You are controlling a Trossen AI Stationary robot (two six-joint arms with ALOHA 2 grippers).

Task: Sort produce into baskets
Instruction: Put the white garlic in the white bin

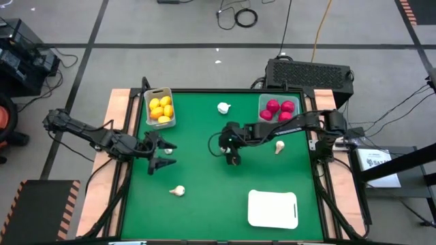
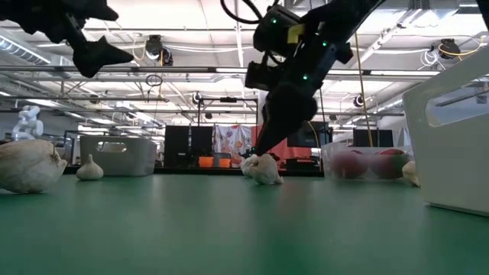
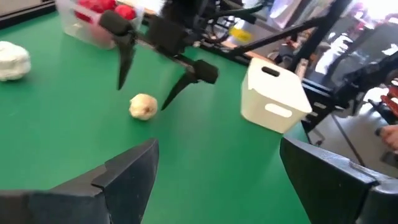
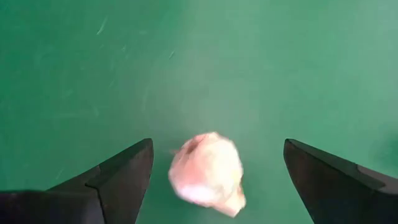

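Note:
My right gripper (image 1: 232,160) is open at the table's middle, pointing down. Its two fingers stand on either side of a white garlic bulb (image 4: 208,175) that lies on the green mat (image 1: 204,177), with a gap on each side. The left wrist view shows the same bulb (image 3: 143,107) between those fingers. My left gripper (image 1: 161,154) is open and empty, held above the mat at the left. Other bulbs lie at the far middle (image 1: 223,107), the right (image 1: 279,146) and the near left (image 1: 178,191). Yellow lemons (image 1: 161,107) fill the translucent bin (image 1: 147,102). Red fruits (image 1: 279,110) sit in the clear bin (image 1: 261,102).
A white tray (image 1: 272,208) stands at the near right; in the low view (image 2: 451,145) it is a tall white wall. Wooden table edges (image 1: 116,136) flank the mat. Open mat lies between the two grippers and toward the near edge.

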